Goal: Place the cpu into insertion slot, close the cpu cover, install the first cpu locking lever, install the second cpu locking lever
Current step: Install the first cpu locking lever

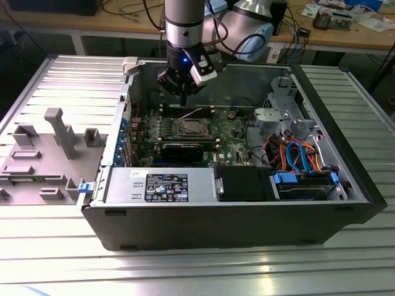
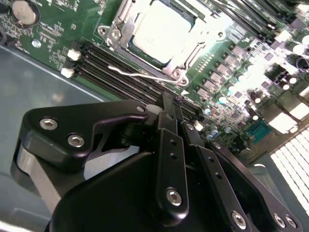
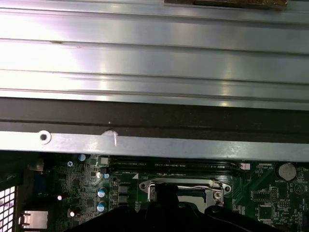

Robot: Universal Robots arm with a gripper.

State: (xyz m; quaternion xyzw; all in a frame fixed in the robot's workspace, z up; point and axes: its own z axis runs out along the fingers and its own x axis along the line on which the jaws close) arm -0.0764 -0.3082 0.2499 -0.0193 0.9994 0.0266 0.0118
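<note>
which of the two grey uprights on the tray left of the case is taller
The T-topped post near the tray's middle: it rises well above the short block just to its right in the exterior view.

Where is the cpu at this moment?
The cpu sits in its socket on the green motherboard, framed by the cpu cover, beyond the gripper in the second wrist view.
</note>
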